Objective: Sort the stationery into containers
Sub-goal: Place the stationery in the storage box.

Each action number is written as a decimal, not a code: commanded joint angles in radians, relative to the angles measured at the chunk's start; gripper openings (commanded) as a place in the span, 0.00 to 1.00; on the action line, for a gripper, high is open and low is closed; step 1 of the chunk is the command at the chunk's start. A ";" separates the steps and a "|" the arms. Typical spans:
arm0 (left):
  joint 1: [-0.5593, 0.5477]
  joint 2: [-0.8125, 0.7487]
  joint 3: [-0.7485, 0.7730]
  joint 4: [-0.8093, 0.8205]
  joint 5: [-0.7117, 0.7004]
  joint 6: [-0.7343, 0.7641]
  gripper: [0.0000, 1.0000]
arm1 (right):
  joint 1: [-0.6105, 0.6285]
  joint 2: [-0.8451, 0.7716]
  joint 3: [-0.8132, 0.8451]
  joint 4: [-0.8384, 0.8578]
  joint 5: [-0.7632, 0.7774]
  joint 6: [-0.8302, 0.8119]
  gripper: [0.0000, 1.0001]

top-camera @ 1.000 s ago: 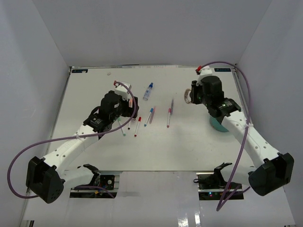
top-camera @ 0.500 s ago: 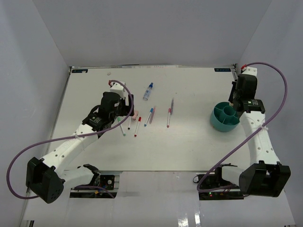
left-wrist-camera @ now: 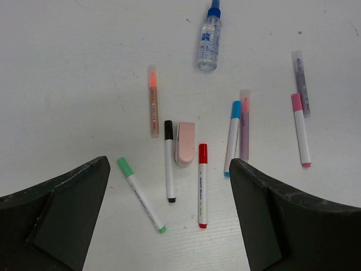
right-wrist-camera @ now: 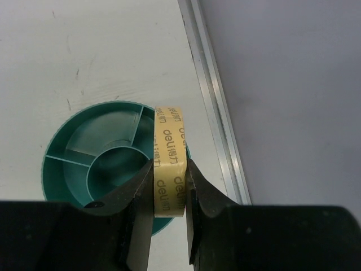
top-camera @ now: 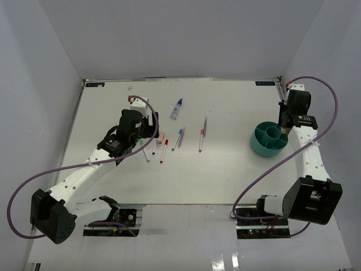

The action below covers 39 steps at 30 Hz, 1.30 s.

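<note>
Two wide-spread black fingers of the left gripper [left-wrist-camera: 169, 164] hover above loose stationery on the white table [left-wrist-camera: 67, 56]: a green-capped white pen [left-wrist-camera: 141, 195], a black-capped white pen [left-wrist-camera: 169, 161], a pinkish stapler just beside it, a red-capped white pen [left-wrist-camera: 202, 185], and a clear blue-capped bottle [left-wrist-camera: 208, 42] at 12 o'clock. Well to the right, the right gripper [right-wrist-camera: 169, 186] clamps a yellowish tape ring [right-wrist-camera: 169, 147] upright over the 3 o'clock rim of the round teal plastic organiser bowl [right-wrist-camera: 73, 164].

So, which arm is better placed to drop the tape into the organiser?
Right: the right gripper holds the tape over the organiser; the left gripper hangs open over the pens.
</note>
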 commanded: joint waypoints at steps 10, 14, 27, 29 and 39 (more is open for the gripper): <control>0.002 0.002 -0.013 0.020 0.014 0.012 0.98 | -0.038 0.063 -0.084 0.133 -0.023 -0.048 0.08; 0.002 0.013 -0.013 0.019 0.027 0.014 0.98 | -0.045 0.074 -0.096 0.141 -0.027 -0.050 0.11; 0.002 0.022 -0.013 0.019 0.033 0.015 0.98 | -0.045 0.046 -0.107 0.147 -0.027 -0.016 0.53; 0.002 0.024 -0.013 0.020 0.036 0.015 0.98 | -0.043 0.032 -0.107 0.147 -0.025 -0.010 0.54; 0.002 0.045 -0.010 0.019 0.036 0.003 0.98 | -0.043 -0.141 -0.064 0.127 -0.164 0.084 0.91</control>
